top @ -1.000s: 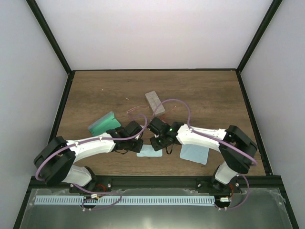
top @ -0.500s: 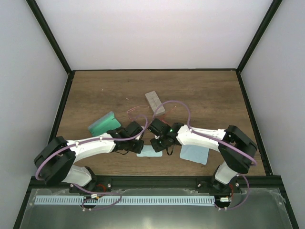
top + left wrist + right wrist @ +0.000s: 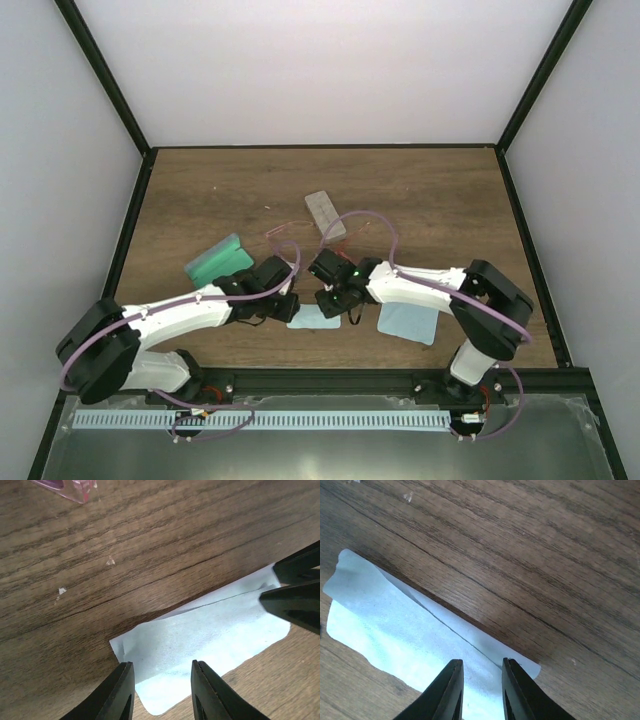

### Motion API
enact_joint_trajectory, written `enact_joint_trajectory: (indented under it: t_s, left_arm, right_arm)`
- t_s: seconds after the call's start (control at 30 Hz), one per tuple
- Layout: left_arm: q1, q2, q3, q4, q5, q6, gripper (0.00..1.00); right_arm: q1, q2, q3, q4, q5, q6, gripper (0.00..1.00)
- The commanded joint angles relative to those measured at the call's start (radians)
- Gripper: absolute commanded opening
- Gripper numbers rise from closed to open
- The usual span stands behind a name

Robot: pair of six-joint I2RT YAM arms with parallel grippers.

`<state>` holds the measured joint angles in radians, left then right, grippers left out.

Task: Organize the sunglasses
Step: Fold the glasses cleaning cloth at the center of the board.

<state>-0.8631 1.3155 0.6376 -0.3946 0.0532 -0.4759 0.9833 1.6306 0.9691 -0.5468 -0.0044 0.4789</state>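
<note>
The left gripper (image 3: 161,669) and right gripper (image 3: 481,662) hover over the cloth (image 3: 312,320), jaws narrowly parted, holding nothing. The sunglasses (image 3: 279,236) lie on the counter (image 3: 440,200) beyond the cloth.

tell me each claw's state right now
left claw: slightly open, empty, over the folded light-blue cloth
right claw: slightly open, empty, over the same cloth
</note>
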Motion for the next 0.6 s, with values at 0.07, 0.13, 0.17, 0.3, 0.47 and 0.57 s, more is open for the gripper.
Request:
enact_joint_trajectory:
  t_s: [0.07,0.13,0.17,0.3,0.47,0.57]
  left_arm:
    - [-0.003,-0.051,-0.024,0.016,-0.004,-0.039,0.32]
    - [-0.004,-0.055,-0.028,0.015,-0.007,-0.044,0.33]
    - [-0.003,-0.056,-0.030,0.014,-0.008,-0.048,0.33]
    - [-0.002,-0.048,-0.025,0.015,-0.027,-0.069,0.35]
    - [-0.001,-0.005,-0.005,0.012,-0.054,-0.099,0.35]
    - [-0.002,0.011,0.008,0.010,-0.063,-0.105,0.35]
  right_arm:
    - [-0.002,0.058,0.038,0.024,-0.011,-0.022,0.22]
    - [-0.002,0.070,0.039,0.027,-0.015,-0.022,0.22]
    - [-0.002,0.077,0.039,0.028,-0.017,-0.022,0.22]
    - [-0.001,0.096,0.032,0.032,-0.032,-0.026,0.22]
    - [0.001,0.103,0.020,0.037,-0.056,-0.029,0.17]
    - [0.004,0.095,0.016,0.033,-0.058,-0.027,0.11]
